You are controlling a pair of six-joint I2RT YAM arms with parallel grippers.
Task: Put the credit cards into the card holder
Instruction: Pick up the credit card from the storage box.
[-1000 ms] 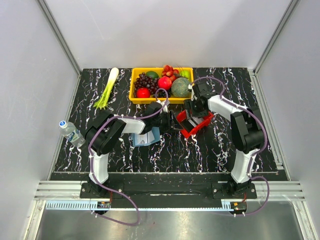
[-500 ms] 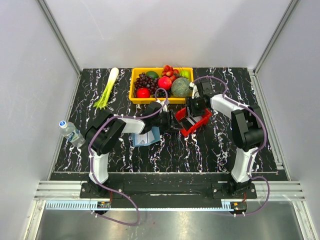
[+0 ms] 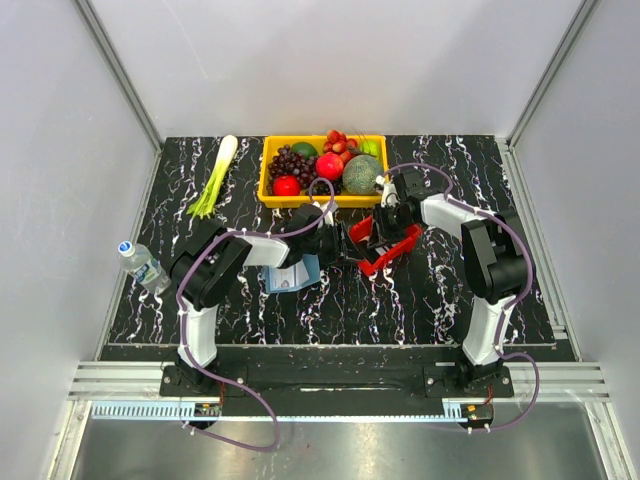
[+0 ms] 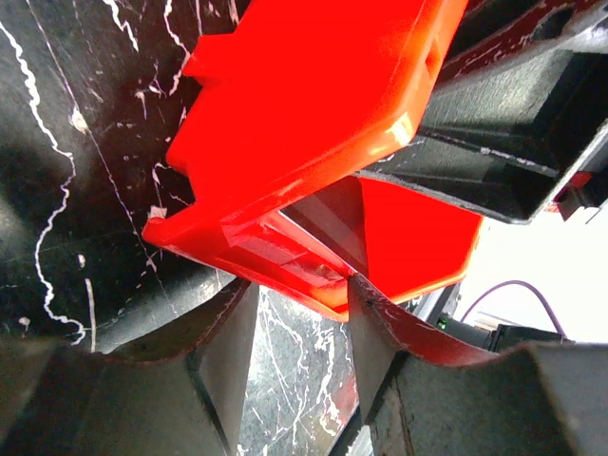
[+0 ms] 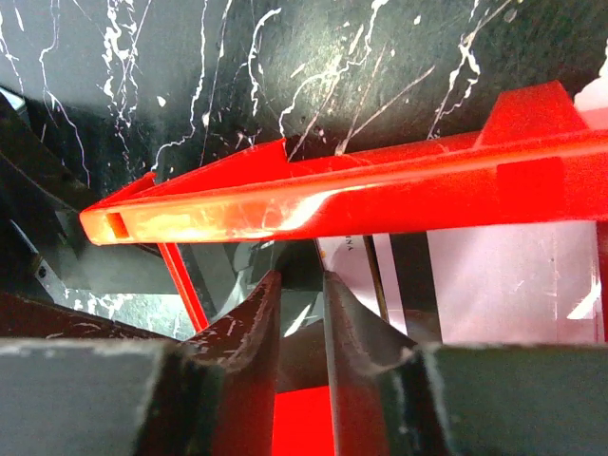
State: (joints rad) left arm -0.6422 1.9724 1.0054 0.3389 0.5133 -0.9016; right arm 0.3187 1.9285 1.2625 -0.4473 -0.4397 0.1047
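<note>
Credit cards in tray beside right fingers

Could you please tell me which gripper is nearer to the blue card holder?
Left. The left gripper sits at the left edge of the red tray, just right of the card holder; the right gripper is over the tray, farther right.

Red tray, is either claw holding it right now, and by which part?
The left claw is partly open at the edge of the red tray, not holding it. The right claw reaches inside; whether it holds anything cannot be told.
</note>
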